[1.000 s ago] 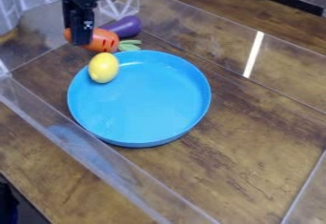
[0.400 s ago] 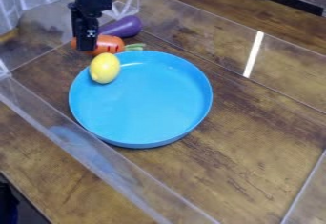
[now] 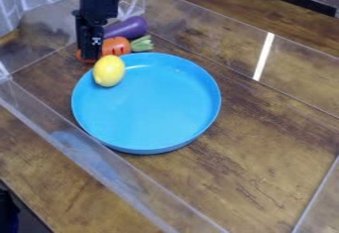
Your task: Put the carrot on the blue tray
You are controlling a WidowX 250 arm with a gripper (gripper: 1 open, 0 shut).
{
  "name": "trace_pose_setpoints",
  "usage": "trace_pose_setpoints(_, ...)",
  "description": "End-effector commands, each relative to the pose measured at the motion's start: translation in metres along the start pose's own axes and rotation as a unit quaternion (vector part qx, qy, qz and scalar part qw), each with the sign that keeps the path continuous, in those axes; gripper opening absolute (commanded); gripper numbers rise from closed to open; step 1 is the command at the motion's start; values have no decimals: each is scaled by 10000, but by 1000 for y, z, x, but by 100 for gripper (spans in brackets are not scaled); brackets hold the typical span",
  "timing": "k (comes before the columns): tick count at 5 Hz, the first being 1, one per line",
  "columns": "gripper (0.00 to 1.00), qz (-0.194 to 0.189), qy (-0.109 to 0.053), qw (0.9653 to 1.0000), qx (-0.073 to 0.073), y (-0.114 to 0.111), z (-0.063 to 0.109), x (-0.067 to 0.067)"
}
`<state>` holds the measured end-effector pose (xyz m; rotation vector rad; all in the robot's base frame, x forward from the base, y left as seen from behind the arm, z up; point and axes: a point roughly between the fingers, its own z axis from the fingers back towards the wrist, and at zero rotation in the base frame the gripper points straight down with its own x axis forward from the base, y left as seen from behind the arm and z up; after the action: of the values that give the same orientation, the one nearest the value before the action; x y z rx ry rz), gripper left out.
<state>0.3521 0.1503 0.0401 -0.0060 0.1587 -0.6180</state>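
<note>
You have the fingers (image 3: pixel 91 47) drawn narrow at the carrot (image 3: pixel 118 46), whether gripping it you can't tell, and it sits outside the blue tray (image 3: pixel 149 103), near its rim, so you've reached it but the carry and placing remain.

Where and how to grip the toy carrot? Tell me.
Take the carrot across its thick orange body, probably from above, claw fingers either side of its length: it lies flat, leafy top toward the right of the picture.
</note>
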Motion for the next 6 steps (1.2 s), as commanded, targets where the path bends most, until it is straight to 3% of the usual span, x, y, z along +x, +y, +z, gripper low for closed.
trace_pose_setpoints(1, 0, -388, -107, 9987, 301, 6, 21, 9)
trace_pose_setpoints(2, 0, -669, -74, 9972, 322, 10, 20, 10)
trace_pose_setpoints(3, 100, -727, -53, 9969, 310, 4, 14, 15)
trace_pose_setpoints(4, 100, -778, -32, 9965, 295, -1, 7, 21)
trace_pose_setpoints(6, 100, -474, -6, 9986, 220, -3, -8, 32)
